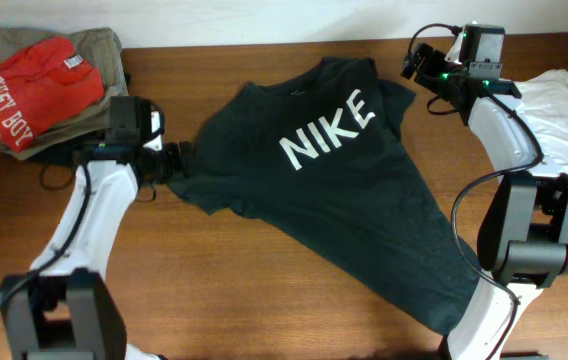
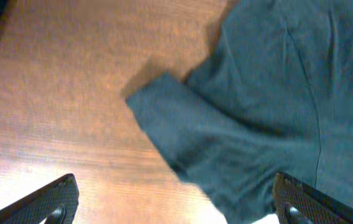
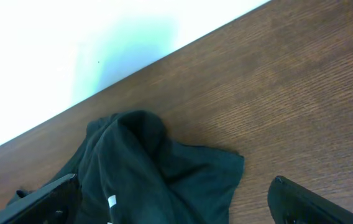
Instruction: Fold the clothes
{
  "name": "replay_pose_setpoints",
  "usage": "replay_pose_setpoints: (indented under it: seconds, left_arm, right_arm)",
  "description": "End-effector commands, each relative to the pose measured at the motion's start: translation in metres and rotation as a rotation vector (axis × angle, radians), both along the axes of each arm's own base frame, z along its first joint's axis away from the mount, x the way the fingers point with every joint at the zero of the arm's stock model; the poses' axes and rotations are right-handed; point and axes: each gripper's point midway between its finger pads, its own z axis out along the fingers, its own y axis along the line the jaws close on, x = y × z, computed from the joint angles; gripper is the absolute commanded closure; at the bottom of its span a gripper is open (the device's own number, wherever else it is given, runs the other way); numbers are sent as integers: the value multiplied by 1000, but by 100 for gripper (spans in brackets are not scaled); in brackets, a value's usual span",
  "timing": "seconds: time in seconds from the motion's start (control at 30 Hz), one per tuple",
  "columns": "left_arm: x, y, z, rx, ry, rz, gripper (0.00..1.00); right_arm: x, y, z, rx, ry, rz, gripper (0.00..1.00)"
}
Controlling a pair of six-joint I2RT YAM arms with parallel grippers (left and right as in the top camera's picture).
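Observation:
The black T-shirt (image 1: pixel 334 190) with white "NIKE" lettering lies spread face up, slanting from the table's top centre to the bottom right. My left gripper (image 1: pixel 176 160) is open at the shirt's left sleeve; in the left wrist view the sleeve (image 2: pixel 226 143) lies between and ahead of the wide-apart fingers (image 2: pixel 176 208). My right gripper (image 1: pixel 411 66) is open at the shirt's top right corner; the right wrist view shows bunched black fabric (image 3: pixel 158 174) with a bit of the white lettering (image 3: pixel 112 201) between its fingers (image 3: pixel 173 205).
A stack of folded clothes with a red shirt (image 1: pixel 34 90) on top sits at the far left. A white garment (image 1: pixel 564 130) lies at the right edge. The table's back edge (image 3: pixel 164 56) is close behind the right gripper.

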Motion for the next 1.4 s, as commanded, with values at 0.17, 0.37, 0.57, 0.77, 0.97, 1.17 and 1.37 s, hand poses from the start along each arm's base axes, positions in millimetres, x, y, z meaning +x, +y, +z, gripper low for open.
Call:
replay_pose_setpoints:
  seconds: [0.17,0.37,0.57,0.77,0.97,1.17,1.37]
  left_arm:
    - [17,17,-48,68,114,25,1]
    - [17,28,-51,126,121,43,2]
    - [15,24,-71,115,164,32,4]
    - [12,23,-84,111,198,28,6]
    - [12,23,-94,108,213,27,7]
    - [11,15,-104,67,230,13,10]
    - [15,16,-110,68,225,17,35]
  right_arm:
    - [0,3,-2,9,2,3,1]
    - [0,3,-2,9,2,3,1]
    - [0,3,-2,9,2,3,1]
    - [0,3,-2,9,2,3,1]
    - [0,3,-2,9,2,3,1]
    - [0,3,-2,9,2,3,1]
    - [0,3,-2,9,2,3,1]
